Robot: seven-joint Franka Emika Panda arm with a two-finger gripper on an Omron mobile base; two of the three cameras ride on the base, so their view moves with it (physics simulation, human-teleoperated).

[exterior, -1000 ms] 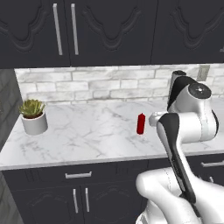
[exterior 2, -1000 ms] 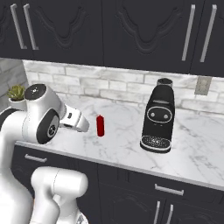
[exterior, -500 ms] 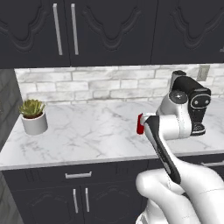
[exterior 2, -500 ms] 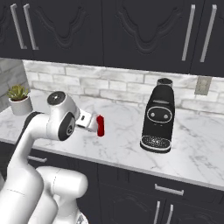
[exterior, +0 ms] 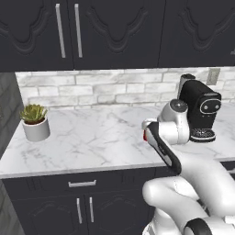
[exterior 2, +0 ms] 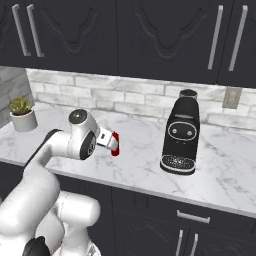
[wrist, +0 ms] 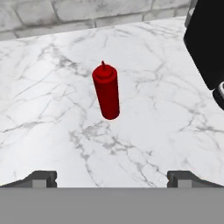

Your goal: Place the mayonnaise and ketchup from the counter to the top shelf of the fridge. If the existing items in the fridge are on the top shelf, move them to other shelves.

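Right now I'm lined up on the ketchup (wrist: 106,92), which stands upright on the counter (wrist: 52,100), alone on bare marble, with the black coffee machine (exterior 2: 181,132) off to one side and well apart from it. My gripper (wrist: 111,177) is released, jaws spread wide with nothing between them, and the bottle sits ahead of the fingertips (wrist: 42,177), not yet inside their span. In the right base view the hand is just beside the bottle, a sliver of red showing past the wrist.

As for progress, I judge the job is barely begun. The ketchup is untouched on the counter, so no part of the shelf work is done as far as I can tell. The mayonnaise and the fridge are outside what I can see from here, so I can't say whether the top shelf needs clearing.

Containers: a small grey pot (exterior: 36,130) near the far end of the counter holds a spiky green plant (exterior: 32,112). The cabinets above and below are all shut, so their contents are hidden.

My next move, I reckon, is to ease forward until the bottle sits between the jaws, then close.
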